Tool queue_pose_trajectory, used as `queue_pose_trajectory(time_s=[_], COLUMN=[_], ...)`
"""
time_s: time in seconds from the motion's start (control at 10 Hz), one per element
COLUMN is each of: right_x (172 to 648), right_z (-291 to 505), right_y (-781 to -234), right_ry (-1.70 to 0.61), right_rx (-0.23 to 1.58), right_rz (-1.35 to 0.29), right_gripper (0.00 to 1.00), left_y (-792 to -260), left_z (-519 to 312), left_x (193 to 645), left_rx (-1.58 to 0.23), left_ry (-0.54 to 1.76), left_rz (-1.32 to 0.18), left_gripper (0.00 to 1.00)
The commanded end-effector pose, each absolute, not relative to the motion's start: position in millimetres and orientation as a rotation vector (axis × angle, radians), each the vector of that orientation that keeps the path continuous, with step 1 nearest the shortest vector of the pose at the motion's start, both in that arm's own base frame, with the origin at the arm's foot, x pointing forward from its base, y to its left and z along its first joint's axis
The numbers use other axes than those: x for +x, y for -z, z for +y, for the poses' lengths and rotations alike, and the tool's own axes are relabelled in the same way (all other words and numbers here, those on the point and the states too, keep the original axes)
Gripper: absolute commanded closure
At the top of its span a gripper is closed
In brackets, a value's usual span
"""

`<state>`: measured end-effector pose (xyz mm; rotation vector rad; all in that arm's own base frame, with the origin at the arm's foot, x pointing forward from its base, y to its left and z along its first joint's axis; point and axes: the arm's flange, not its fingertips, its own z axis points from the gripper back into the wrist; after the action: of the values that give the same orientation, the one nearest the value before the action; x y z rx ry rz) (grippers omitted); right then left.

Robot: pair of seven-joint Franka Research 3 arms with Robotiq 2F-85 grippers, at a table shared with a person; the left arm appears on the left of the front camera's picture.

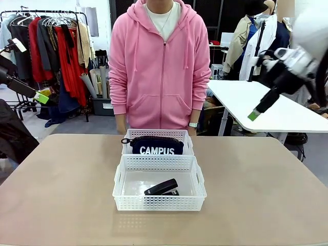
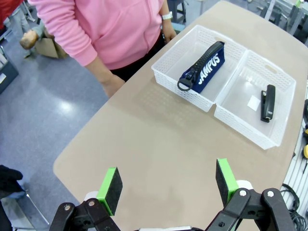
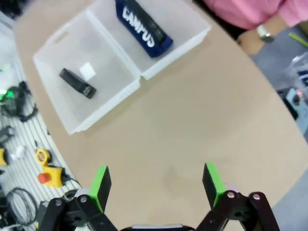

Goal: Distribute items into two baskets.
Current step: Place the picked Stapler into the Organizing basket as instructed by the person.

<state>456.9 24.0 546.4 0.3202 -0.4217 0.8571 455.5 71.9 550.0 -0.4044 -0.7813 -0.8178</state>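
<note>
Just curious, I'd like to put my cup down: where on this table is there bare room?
Bare tabletop lies left and right of the two baskets, and in front of them. The middle is crowded: the pouch sits in the far basket, while the stapler lies in the near one.

White "CAMPUS" lettering on navy zip pouch [image 1: 156, 145]

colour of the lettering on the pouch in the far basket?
White "CAMPUS" lettering on the navy blue pouch; it reads best in the front view.

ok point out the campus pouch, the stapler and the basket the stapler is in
CAMPUS pouch [image 1: 156, 147], front view, navy side above the lettering.
Stapler [image 1: 161, 187], front view, black top arm.
Near basket [image 1: 159, 202], front view, front lattice wall.
</note>
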Motion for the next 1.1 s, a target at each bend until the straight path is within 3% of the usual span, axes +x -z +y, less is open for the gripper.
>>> queue_pose_trajectory(time_s=[0.0, 0.5, 1.0], right_x=[448, 411, 413], right_z=[-8, -66, -70], right_y=[-548, -558, -566], right_ry=[-0.804, -0.702, -0.682], right_rx=[0.402, 0.432, 0.420], right_rz=[-0.485, -0.636, -0.589], right_gripper=[0.00, 0.00, 0.00], left_y=[-550, -550, -550], left_z=[71, 71, 71], left_x=[455, 455, 455], left_rx=[-0.406, -0.406, -0.406], left_ry=[0.817, 0.817, 0.817], left_rz=[-0.789, -0.789, -0.789], left_gripper=[0.00, 0.00, 0.00])
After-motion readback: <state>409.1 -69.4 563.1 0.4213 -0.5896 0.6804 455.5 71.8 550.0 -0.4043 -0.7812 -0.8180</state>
